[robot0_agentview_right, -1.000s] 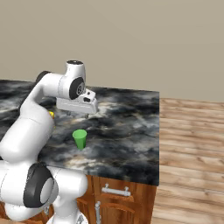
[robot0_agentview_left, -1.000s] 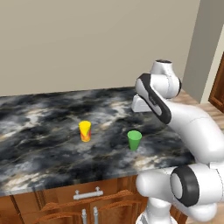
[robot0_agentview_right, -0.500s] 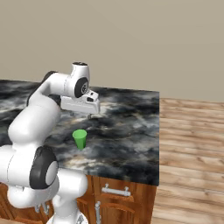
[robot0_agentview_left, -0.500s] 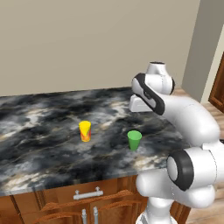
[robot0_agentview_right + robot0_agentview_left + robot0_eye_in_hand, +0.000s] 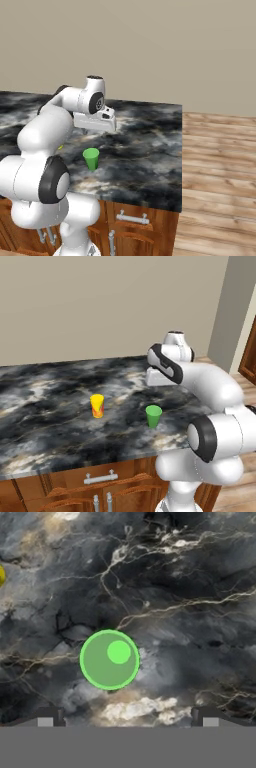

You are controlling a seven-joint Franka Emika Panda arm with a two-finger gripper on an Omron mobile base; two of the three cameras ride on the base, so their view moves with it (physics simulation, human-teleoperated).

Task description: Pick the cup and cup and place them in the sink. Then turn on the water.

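Observation:
A plain green cup [image 5: 153, 415] stands upright on the marble counter [image 5: 50, 406], near its front edge. The yellow cup [image 5: 97, 405] with an orange-red pattern stands upright to its left. My gripper [image 5: 159, 381] hovers above the counter, just behind the green cup and higher than its rim. In the hand view I look straight down into the green cup [image 5: 109, 659], which lies left of centre between the wide-apart fingertips [image 5: 50, 717]. The gripper [image 5: 129, 718] is open and holds nothing. A sliver of the yellow cup [image 5: 1, 576] shows at the left edge. The sink and the water are out of view.
The counter ends at a right edge [image 5: 180, 150], with wooden floor [image 5: 220, 165] beyond. Wooden cabinet fronts with metal handles [image 5: 100, 477] run below the front edge. A beige wall [image 5: 100, 301] stands behind the counter.
The arm has folded its elbow and the hand has shifted slightly over the counter near the green cup. Both cups stand where they were. The gripper stays open.

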